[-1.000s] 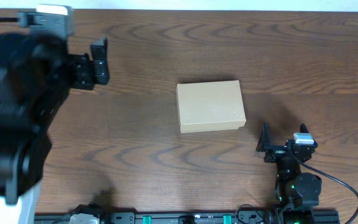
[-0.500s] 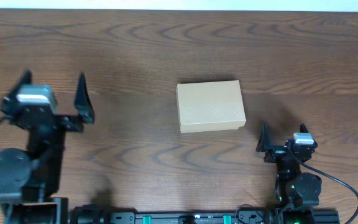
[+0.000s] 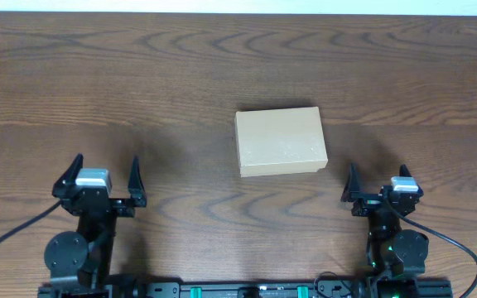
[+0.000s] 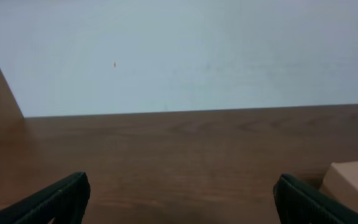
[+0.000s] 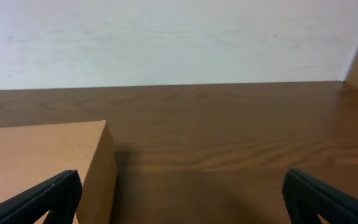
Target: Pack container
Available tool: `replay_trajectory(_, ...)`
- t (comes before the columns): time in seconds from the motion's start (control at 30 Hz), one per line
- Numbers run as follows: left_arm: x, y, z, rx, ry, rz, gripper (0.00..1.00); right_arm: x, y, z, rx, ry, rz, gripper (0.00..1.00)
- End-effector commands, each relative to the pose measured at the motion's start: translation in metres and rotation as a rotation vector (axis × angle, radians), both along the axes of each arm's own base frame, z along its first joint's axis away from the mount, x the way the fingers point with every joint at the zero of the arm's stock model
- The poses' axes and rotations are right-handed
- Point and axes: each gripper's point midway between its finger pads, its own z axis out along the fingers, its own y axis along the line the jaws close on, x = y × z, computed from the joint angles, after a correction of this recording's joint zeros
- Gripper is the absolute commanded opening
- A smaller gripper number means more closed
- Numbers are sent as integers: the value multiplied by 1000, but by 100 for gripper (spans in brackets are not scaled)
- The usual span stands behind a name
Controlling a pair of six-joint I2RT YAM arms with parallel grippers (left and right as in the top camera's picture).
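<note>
Overhead: container [image 3: 280, 141] lies closed; left end effector [image 3: 106, 162] and right end effector [image 3: 378, 172] spread, empty.

Dark wooden table [image 3: 222, 66], pale wall [image 4: 179, 50]

A: Container [image 3: 280, 141] col.?
B: Plain tan cardboard, no print. Side face a shade darker in right wrist view.
A: Table [image 3: 180, 74]?
B: Dk brown wood, wavy grain w/ lighter streaks.
A: Arms?
B: Left gripper [image 3: 104, 165] & right gripper [image 3: 378, 174] matte blk, each w/ silver-grey cam housing [image 3: 94, 177]. Wall [image 4: 179, 50] pale blue-white, one tiny dark speck.
</note>
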Motion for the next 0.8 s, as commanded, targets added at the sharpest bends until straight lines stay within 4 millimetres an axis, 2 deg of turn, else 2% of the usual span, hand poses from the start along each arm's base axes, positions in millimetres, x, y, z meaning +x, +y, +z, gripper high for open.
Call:
replay_trajectory(0.0, -3, 1, -6, 13, -14, -3, 95, 0, -1, -1, -12, 3, -4, 99)
replay_trajectory(0.33, -7, 0, -37, 8, -5, -2, 95, 0, -1, -1, -12, 3, -4, 99)
replay_trajectory(0.53, -3, 1, -60, -21, 46, 0, 95, 0, -1, -1, -12, 3, -4, 99)
replay_trajectory(0.77, -3, 1, -97, -30, 156, 2, 95, 0, -1, -1, -12, 3, -4, 99)
